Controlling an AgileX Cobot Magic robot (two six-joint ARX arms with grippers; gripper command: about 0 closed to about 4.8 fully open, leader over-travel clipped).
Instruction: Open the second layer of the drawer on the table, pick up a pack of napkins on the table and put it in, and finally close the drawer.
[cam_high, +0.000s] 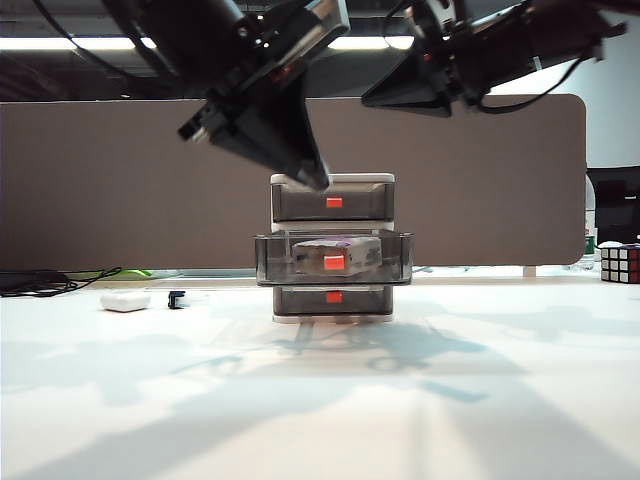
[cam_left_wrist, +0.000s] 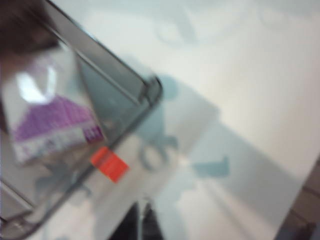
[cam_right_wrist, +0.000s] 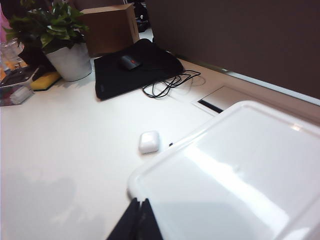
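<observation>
The drawer (cam_high: 332, 195) stands mid-table, white-framed with three smoky tiers. Its second layer (cam_high: 268, 262) is pulled out toward the camera, and the pack of napkins (cam_high: 335, 250) lies inside it. In the left wrist view the purple-topped pack of napkins (cam_left_wrist: 50, 120) rests in the tray (cam_left_wrist: 117, 77), behind its red-orange tab (cam_left_wrist: 109, 164). My left gripper (cam_left_wrist: 142, 211) is shut and empty; it hangs over the cabinet's top left corner (cam_high: 316, 180). My right gripper (cam_right_wrist: 140, 202) is shut and empty, above the cabinet's white top (cam_right_wrist: 235, 175), high at upper right (cam_high: 372, 98).
A small white rounded case (cam_high: 125, 300) (cam_right_wrist: 149, 141) and a small black item (cam_high: 177, 299) lie left of the cabinet. A Rubik's cube (cam_high: 620, 263) sits at the far right. A potted plant (cam_right_wrist: 65, 50), black mat with mouse (cam_right_wrist: 135, 70) and cardboard box (cam_right_wrist: 110, 30) stand farther off.
</observation>
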